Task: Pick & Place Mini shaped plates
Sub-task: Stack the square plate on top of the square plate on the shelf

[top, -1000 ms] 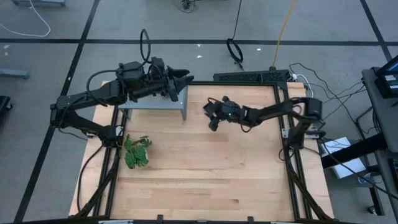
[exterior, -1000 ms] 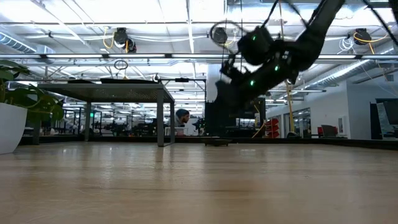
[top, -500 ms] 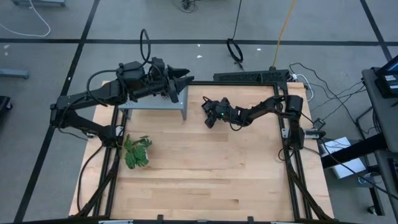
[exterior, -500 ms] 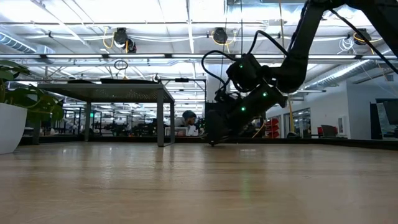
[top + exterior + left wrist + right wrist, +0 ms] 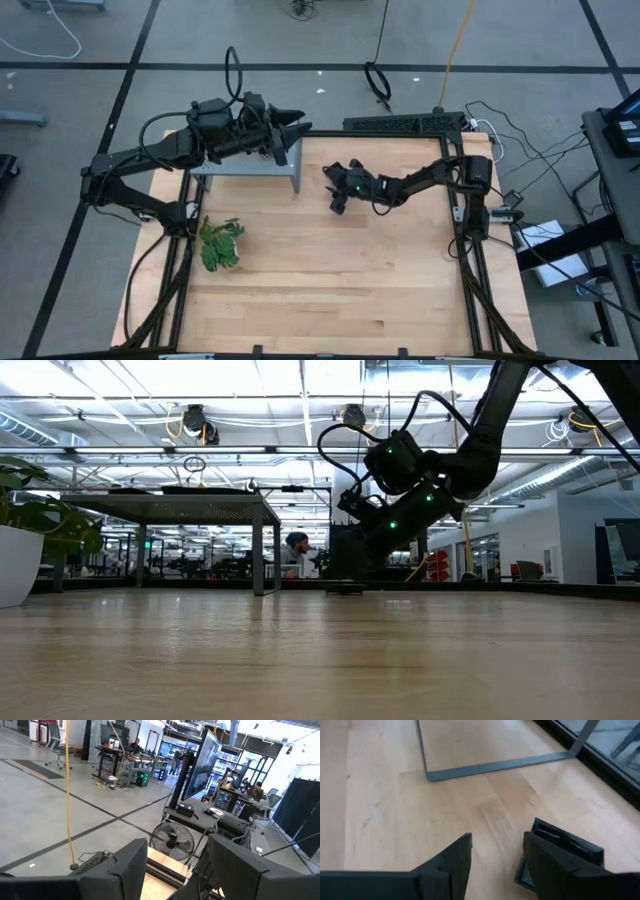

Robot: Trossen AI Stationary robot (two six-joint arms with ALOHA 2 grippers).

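One mini shaped plate (image 5: 566, 846), black and square-cornered, lies flat on the wood near the table's far middle. It shows as a low dark sliver (image 5: 347, 589) in the low view. My right gripper (image 5: 497, 845) hangs open low over the table and slants down. One fingertip (image 5: 545, 862) stands in front of the plate's near edge, and bare wood shows between the fingers. My left gripper (image 5: 298, 127) is open and level, up above the grey shelf at the far left. It holds nothing and looks out past the table's far edge (image 5: 165, 870).
The grey perforated shelf (image 5: 245, 165) stands at the far left, and its foot bar (image 5: 495, 767) lies just beyond the plate. A green plant (image 5: 220, 243) in a white pot (image 5: 18, 565) sits at the left. Bare wood fills the near half (image 5: 330, 290).
My right gripper has come down toward the table and a little toward the left edge, ending low over the black plate, with its fingers still open. The plate has stayed where it was.
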